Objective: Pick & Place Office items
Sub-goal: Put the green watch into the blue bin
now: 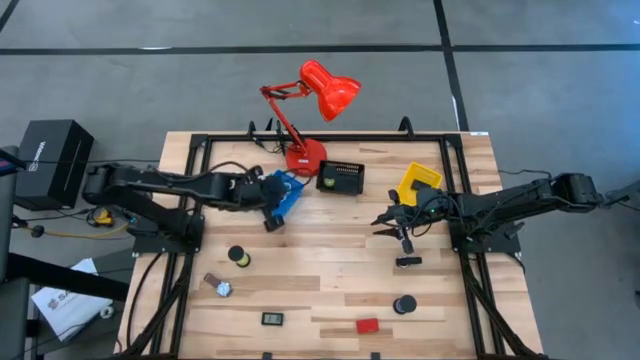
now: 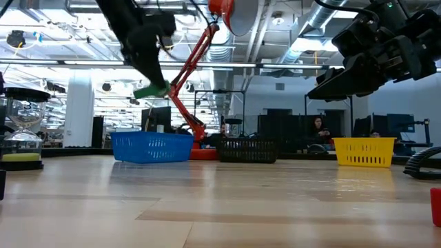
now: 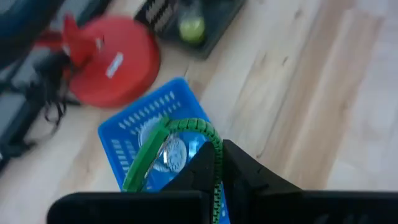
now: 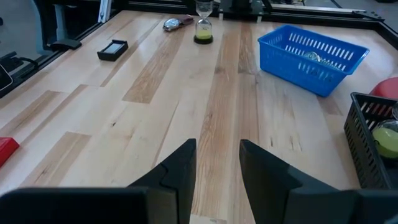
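Note:
My left gripper (image 1: 272,218) hovers over the blue bin (image 1: 290,186), shut on a thin green ring (image 3: 177,127). The low view shows this ring (image 2: 153,89) well above the bin (image 2: 151,147). Something silvery (image 3: 171,154) lies inside the bin. My right gripper (image 4: 217,152) is open and empty, raised over the table's right half (image 1: 398,228), with a black clip (image 1: 407,262) on the wood just nearer than it. A small hourglass (image 1: 238,256), a silver item (image 1: 221,288), a black gadget (image 1: 273,319), a red block (image 1: 367,325) and a black cylinder (image 1: 404,303) rest on the table. My left gripper pinches the green ring's rim (image 3: 216,155) between its two fingers, coming from above and slanting down. The ring is lifted clear, sticks out beyond the fingertips and is seen nearly edge-on, over the blue bin.
The red desk lamp's base (image 1: 305,158) stands just beyond the blue bin. A black bin (image 1: 340,178) holding a yellow-green item (image 3: 191,28) and a yellow bin (image 1: 418,181) sit along the far side. Bare wood lies between the arms.

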### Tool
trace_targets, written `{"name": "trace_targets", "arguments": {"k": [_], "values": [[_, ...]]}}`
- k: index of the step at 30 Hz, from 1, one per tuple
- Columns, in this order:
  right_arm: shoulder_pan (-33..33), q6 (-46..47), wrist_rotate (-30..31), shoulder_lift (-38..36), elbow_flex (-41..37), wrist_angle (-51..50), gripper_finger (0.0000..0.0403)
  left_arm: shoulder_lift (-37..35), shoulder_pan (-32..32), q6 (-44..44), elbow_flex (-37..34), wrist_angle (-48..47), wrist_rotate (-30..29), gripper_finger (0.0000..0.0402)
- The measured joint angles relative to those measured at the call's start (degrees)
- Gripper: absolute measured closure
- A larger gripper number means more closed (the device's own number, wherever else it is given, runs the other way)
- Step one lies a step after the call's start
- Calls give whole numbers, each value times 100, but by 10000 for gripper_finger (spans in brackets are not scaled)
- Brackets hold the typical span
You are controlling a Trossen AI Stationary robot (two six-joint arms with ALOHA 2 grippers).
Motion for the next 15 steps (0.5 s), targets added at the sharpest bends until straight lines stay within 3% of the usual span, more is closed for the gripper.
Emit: {"name": "trace_targets", "arguments": {"k": [5, 10, 15], "values": [[0, 0, 0, 0, 0, 2, 289, 467, 252, -254, -242, 53, 19, 394], [-1, 0, 0, 0, 0, 0, 289, 884, 539, -1231, -490, 90, 95, 394], [0, 0, 0, 0, 0, 0, 289, 1110, 622, -1424, -513, 282, 110, 394]]}}
